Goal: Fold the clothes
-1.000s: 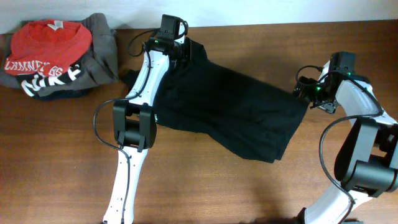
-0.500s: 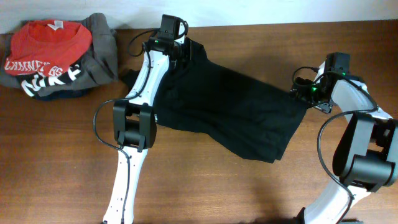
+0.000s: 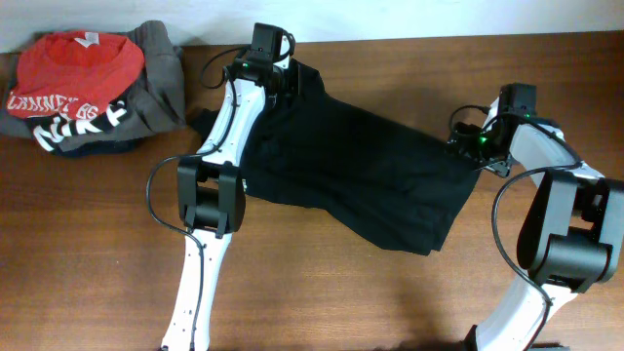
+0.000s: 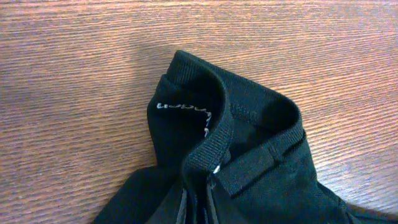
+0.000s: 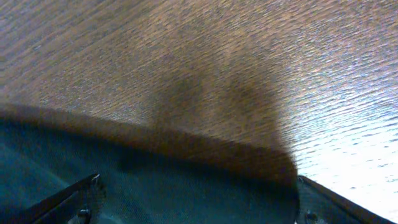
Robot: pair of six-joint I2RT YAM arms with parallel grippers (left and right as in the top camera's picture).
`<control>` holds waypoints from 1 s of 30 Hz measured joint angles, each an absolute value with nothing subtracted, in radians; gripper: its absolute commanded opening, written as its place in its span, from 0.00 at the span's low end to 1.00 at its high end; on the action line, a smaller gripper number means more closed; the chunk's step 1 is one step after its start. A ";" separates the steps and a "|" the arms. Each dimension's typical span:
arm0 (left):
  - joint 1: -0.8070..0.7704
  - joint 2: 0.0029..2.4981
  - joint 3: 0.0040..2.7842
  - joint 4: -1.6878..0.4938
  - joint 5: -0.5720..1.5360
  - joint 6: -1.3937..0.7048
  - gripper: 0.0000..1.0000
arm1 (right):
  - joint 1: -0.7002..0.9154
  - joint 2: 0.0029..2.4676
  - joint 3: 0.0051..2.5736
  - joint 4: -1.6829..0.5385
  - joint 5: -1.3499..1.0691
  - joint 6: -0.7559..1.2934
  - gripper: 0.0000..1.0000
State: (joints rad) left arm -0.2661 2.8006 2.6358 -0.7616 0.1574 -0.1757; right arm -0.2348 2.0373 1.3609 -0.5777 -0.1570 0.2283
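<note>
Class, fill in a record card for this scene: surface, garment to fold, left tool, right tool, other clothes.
surface: wooden table
garment to fold: black garment, spread out unfolded mid-table
left tool: shut on the garment's collar
right tool: open, at the garment's right edge
other clothes: red shirt atop grey garment, far left corner

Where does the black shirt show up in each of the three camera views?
Overhead: black shirt spread diagonally across the middle of the table.
Left wrist: its collar fills the lower centre.
Right wrist: a blurred dark band along the bottom edge.
Shared landmark: the brown wood-grain table beneath it.
</note>
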 measured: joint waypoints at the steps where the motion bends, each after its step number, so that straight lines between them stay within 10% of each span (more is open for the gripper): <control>1: -0.266 2.801 2.636 -0.762 0.157 -0.176 0.11 | -0.234 2.037 1.361 -0.577 -0.157 0.229 0.98; 17: -0.266 2.801 2.636 -0.763 0.157 -0.176 0.07 | -0.235 2.045 1.361 -0.583 -0.157 0.265 0.57; 25: -0.266 2.801 2.636 -0.748 0.157 -0.176 0.07 | -0.235 2.047 1.361 -0.617 -0.128 0.286 0.04; 30: -0.266 2.801 2.636 -0.736 0.158 -0.176 0.07 | -0.234 2.047 1.361 -0.619 -0.125 0.300 0.04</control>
State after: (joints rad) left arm -0.2661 2.8006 2.6358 -0.7364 0.1581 -0.1757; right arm -0.2344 2.0472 1.3613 -0.6189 -0.1249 0.3004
